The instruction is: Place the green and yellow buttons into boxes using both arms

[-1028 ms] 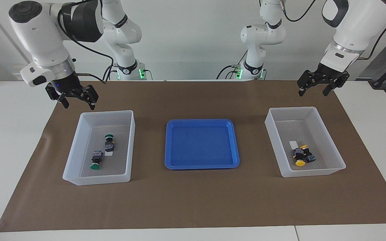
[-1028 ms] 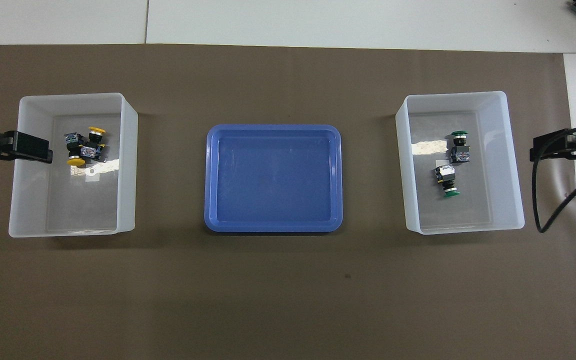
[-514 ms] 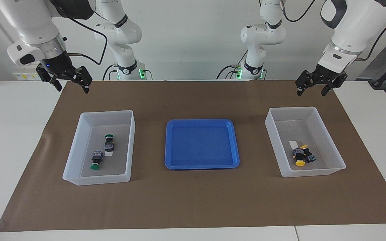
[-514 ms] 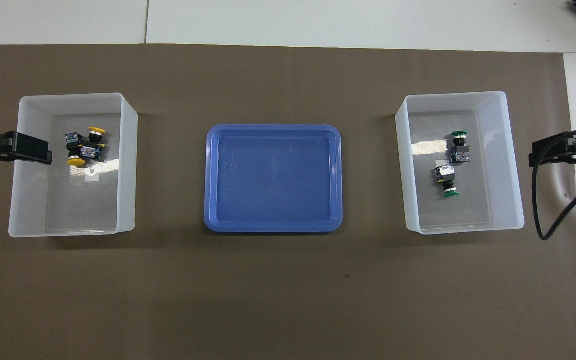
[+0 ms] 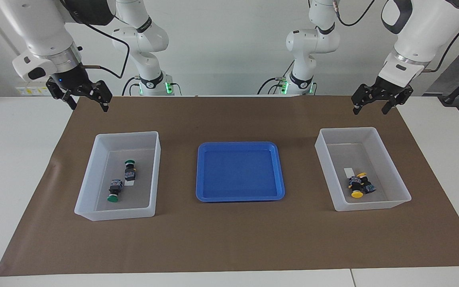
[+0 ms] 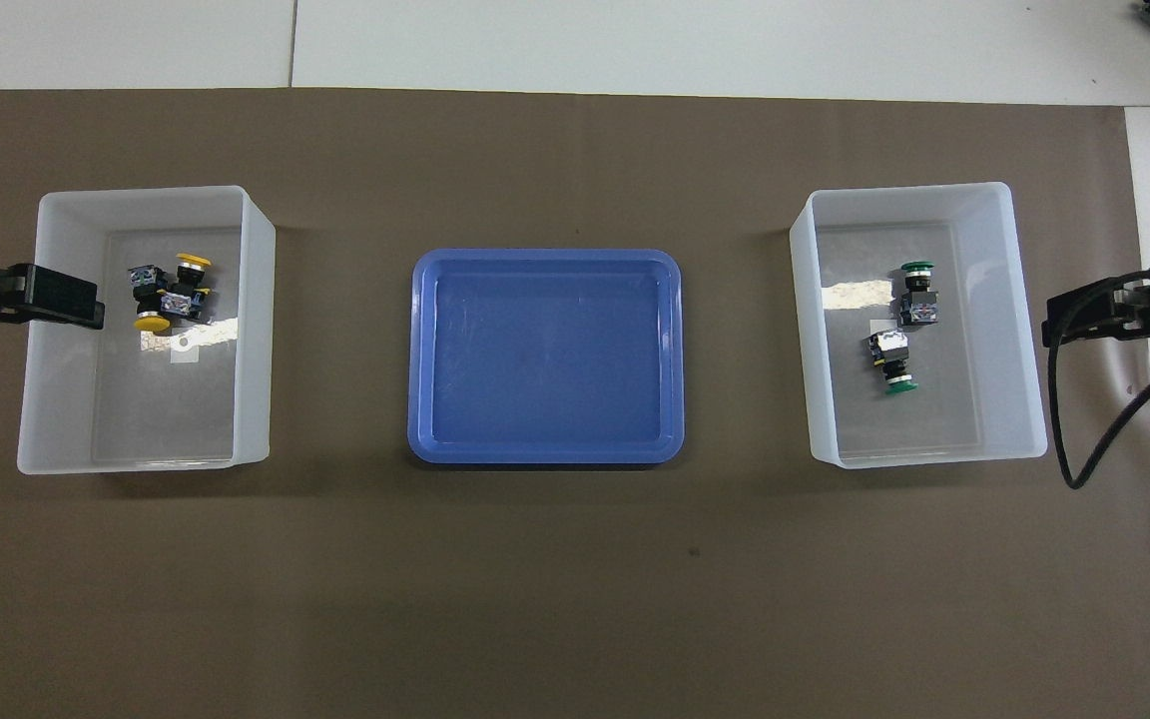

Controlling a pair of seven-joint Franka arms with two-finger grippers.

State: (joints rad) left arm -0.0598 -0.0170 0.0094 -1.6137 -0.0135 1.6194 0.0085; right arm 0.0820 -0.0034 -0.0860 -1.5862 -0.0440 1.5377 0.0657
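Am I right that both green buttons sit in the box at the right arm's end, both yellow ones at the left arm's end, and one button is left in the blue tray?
Not quite: the overhead view shows the blue tray empty. The green buttons and yellow buttons lie as you say.

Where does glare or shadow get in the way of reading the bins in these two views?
Overhead view: a bright glare patch lies on the floor of the green-button bin beside the green buttons, and a fainter one by the yellow buttons. Facing view: even light, soft shadows under the blue tray; both bins read cleanly.
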